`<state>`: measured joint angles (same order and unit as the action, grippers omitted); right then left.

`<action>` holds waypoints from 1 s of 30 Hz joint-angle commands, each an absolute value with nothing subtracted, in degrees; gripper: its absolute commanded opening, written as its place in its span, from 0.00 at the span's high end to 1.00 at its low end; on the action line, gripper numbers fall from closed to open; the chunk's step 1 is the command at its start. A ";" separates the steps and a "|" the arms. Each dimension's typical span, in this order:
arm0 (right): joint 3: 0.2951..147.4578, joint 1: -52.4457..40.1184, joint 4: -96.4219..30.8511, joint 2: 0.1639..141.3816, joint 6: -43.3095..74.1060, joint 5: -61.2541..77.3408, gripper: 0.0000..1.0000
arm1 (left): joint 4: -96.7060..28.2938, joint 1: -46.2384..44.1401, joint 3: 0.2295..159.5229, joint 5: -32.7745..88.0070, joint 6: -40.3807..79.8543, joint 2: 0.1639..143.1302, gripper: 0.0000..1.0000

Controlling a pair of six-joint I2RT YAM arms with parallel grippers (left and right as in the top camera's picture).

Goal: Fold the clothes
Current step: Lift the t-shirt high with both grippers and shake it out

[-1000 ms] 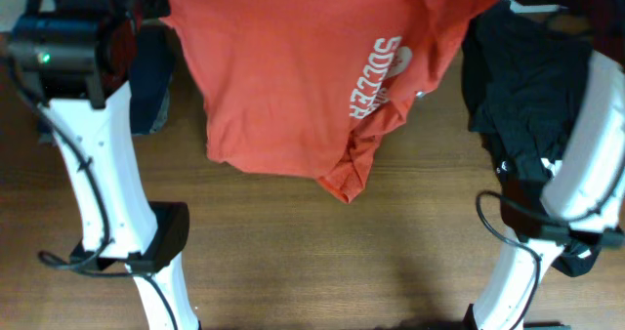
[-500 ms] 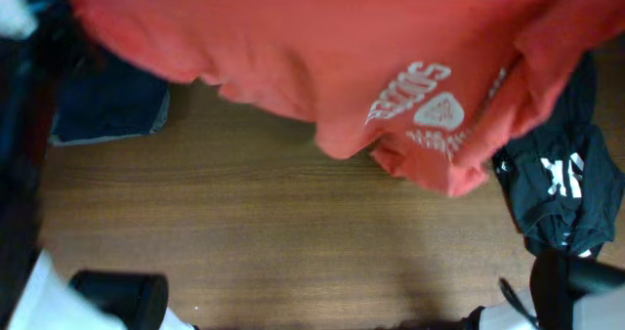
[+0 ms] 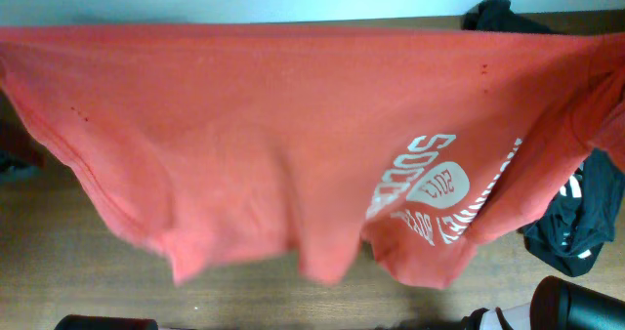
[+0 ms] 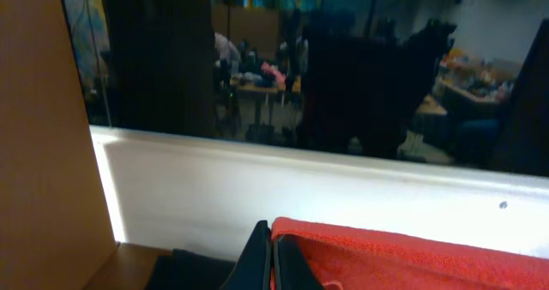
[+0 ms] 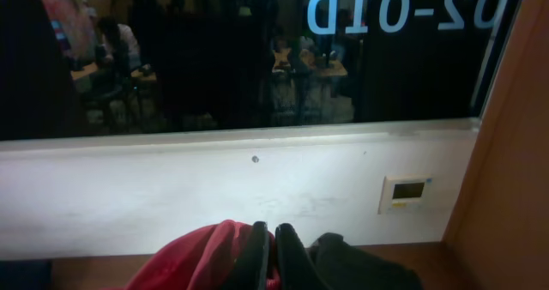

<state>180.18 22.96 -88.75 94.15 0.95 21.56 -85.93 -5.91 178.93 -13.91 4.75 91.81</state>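
- Overhead: the orange-red shirt point(image 3: 244, 144) hangs stretched from the left edge to the right edge, raised above the table point(image 3: 293, 306). Its lower hem is uneven and its white lettering point(image 3: 430, 198) sits toward the right. A black garment point(image 3: 571, 227) lies on the table at the right, partly under the shirt's right side. Neither gripper shows here. To lay the shirt flat, I judge the two held corners should be level and pulled apart, with the hem set down first and clear of the black garment.
- Left wrist: the left gripper point(image 4: 272, 249) has its fingers together, clamped on the shirt's top edge, which runs off smoothly to the right. This grip looks clean and needs only steady tension while lowering.
- Right wrist: the right gripper point(image 5: 273, 241) is closed on a bunched fold of the shirt. Dark cloth point(image 5: 360, 264) sits just beside its fingers, and I cannot tell whether it is caught too. That corner may land wrinkled, so it should be drawn outward before release.
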 commanded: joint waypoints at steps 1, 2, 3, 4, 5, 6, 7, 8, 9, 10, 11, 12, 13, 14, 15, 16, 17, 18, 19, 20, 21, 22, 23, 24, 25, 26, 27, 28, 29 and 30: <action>179.89 24.56 -88.68 96.99 0.45 16.32 0.96 | -85.08 -4.69 176.35 -19.99 4.25 94.76 1.00; 179.89 24.56 -88.66 97.43 0.34 16.32 0.96 | -84.75 -4.71 175.65 -20.51 4.25 95.31 1.00; 179.89 24.47 -88.55 98.24 -0.34 16.36 0.96 | -84.33 -4.69 174.82 -21.17 4.25 95.94 1.00; 179.89 24.40 -88.51 99.02 -1.23 16.82 0.96 | -83.79 -4.71 173.80 -22.00 4.25 96.77 1.00; 179.89 24.40 -88.47 99.85 -2.31 17.85 0.96 | -83.33 -4.69 172.90 -22.55 4.25 97.43 0.99; 179.89 24.40 -88.44 101.10 -3.20 19.29 0.96 | -82.87 -4.69 171.85 -23.27 4.25 98.26 1.00; 179.89 24.40 -88.44 102.04 -3.20 19.99 0.96 | -82.50 -4.71 171.04 -23.75 4.25 98.96 0.99; 179.89 24.40 -88.51 103.00 -3.51 20.53 0.96 | -82.28 -4.69 170.65 -23.90 4.23 99.35 1.00; 179.92 24.40 -88.58 104.20 -4.29 21.54 0.96 | -81.97 -4.69 169.90 -24.12 4.25 100.12 0.99; 179.89 24.40 -88.58 104.95 -4.29 21.98 0.96 | -81.80 -4.69 169.49 -24.36 4.25 100.55 0.99; 179.89 24.40 -88.55 106.00 -4.32 22.72 0.96 | -81.62 -4.71 169.07 -24.93 4.25 101.10 0.99; 179.92 24.40 -88.51 107.09 -5.85 24.18 0.96 | -81.43 -4.69 168.66 -25.74 4.25 101.69 0.99; 179.89 24.40 -88.40 107.70 -7.20 25.34 0.96 | -81.34 -4.69 168.57 -26.33 4.25 101.97 1.00; 179.89 24.40 -88.09 108.18 -7.73 26.20 0.96 | -81.14 -4.69 168.57 -26.72 4.25 102.15 0.99; 179.89 24.40 -87.77 108.44 -8.25 26.98 0.96 | -80.95 -4.69 168.57 -26.85 4.25 102.21 0.99; 179.92 24.40 -87.13 108.66 -9.02 28.40 0.96 | -80.68 -4.69 168.57 -26.85 4.25 102.21 1.00; 179.92 24.40 -86.56 108.64 -9.21 29.06 0.96 | -80.40 -4.71 168.57 -26.85 4.25 102.21 1.00; 179.92 24.40 -86.13 108.57 -9.21 29.39 0.96 | -80.31 -4.71 168.57 -26.85 4.25 102.17 0.99; 179.92 24.40 -85.78 108.16 -9.21 29.41 0.96 | -80.36 -4.71 168.57 -26.83 4.25 101.97 0.99; 179.92 24.43 -85.78 107.81 -9.21 29.41 0.96 | -80.53 -4.71 168.57 -26.85 4.25 101.82 0.99; 179.92 24.43 -85.86 107.48 -9.21 29.41 0.96 | -80.73 -4.71 168.57 -26.83 4.25 101.60 1.00; 179.92 24.47 -86.17 106.69 -9.26 29.39 0.96 | -81.10 -4.71 168.57 -26.83 4.25 101.14 1.00; 179.92 24.47 -86.37 106.43 -9.30 29.36 0.96 | -81.28 -4.71 168.57 -26.83 4.25 100.90 0.99; 179.92 24.47 -86.63 106.06 -9.69 29.36 0.96 | -81.54 -4.71 168.57 -26.85 4.25 100.51 1.00; 179.92 24.49 -86.89 105.67 -9.91 29.32 0.96 | -81.84 -4.71 168.57 -26.85 4.25 100.01 0.99; 179.92 24.51 -87.31 105.25 -9.89 29.32 0.96 | -82.17 -4.71 168.57 -26.85 4.25 99.39 0.99; 179.92 24.51 -87.81 104.68 -9.91 29.32 0.96 | -82.74 -4.71 168.57 -26.85 4.25 98.43 0.99; 179.92 24.51 -87.94 104.44 -9.89 29.32 0.96 | -82.91 -4.71 168.57 -26.85 4.25 97.95 1.00; 179.92 24.51 -88.12 104.14 -9.89 29.32 0.96 | -83.02 -4.71 168.57 -26.85 4.25 97.32 1.00; 179.92 24.51 -88.27 103.94 -9.89 29.32 0.96 | -83.07 -4.71 168.57 -26.85 4.25 96.99 1.00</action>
